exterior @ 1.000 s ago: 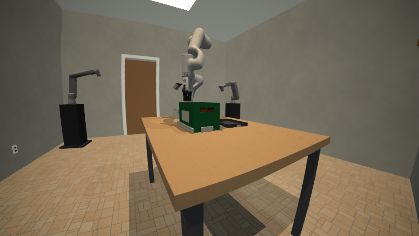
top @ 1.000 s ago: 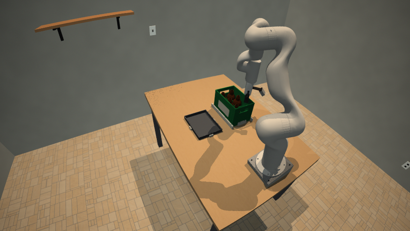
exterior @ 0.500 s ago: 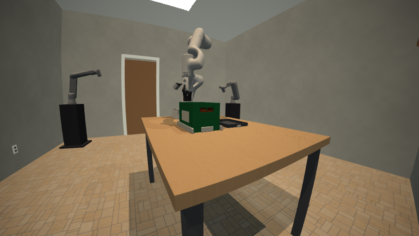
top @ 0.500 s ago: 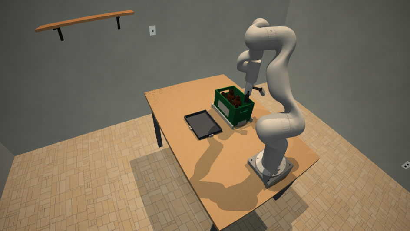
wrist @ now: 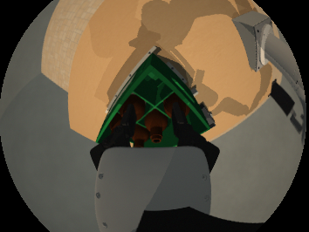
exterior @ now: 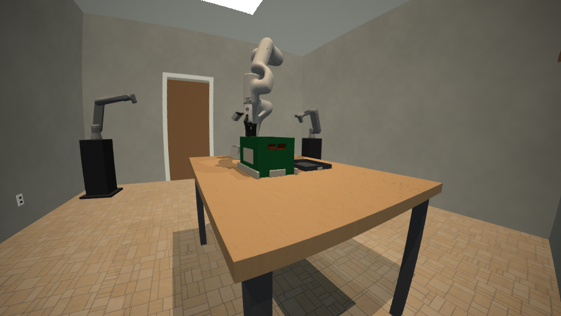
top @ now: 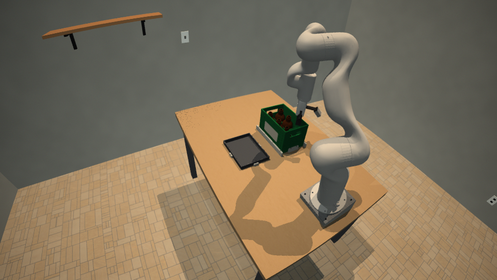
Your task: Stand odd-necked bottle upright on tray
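A green crate [top: 281, 128] stands on the table and holds several brown bottles [top: 282, 120]. It also shows in the exterior view [exterior: 267, 155] and in the wrist view [wrist: 154, 109]. My gripper [top: 298, 120] points down at the crate's corner nearest the arm's base, with its fingertips at the level of the crate's rim. It is open. In the wrist view the two dark fingers stand on either side of a brown bottle top [wrist: 154, 133]; I cannot tell whether they touch it. The dark flat tray [top: 246, 150] lies beside the crate with nothing on it.
The crate sits in pale grey corner brackets [top: 269, 140]. The arm's base [top: 327, 205] is bolted near the table's front right edge. Two other arms on black pedestals [exterior: 98, 166] stand on the floor far from the table.
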